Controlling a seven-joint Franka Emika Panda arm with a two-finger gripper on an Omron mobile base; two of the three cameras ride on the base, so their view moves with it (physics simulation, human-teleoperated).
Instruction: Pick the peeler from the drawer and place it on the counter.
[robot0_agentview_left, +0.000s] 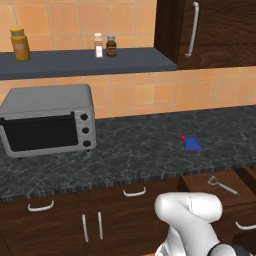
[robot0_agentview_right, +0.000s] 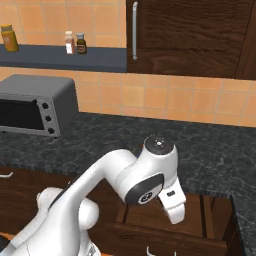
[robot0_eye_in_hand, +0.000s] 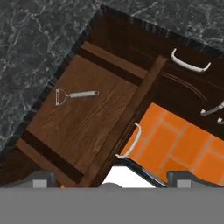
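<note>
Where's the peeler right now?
The peeler lies flat on the floor of the open drawer, toward the counter; the left base view shows it lower right.

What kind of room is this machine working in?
It looks like a rendered kitchen: a silver toaster oven sits on a black speckled stone counter, with dark brown wooden cabinets below and orange wall tiles behind.

Peeler (robot0_eye_in_hand: 73, 95) on drawer (robot0_eye_in_hand: 87, 127) floor

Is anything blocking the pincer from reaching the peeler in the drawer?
Nothing visible does. The peeler lies alone on the floor of the open drawer, uncovered, in plain sight from the hand view looking down on it.
</note>
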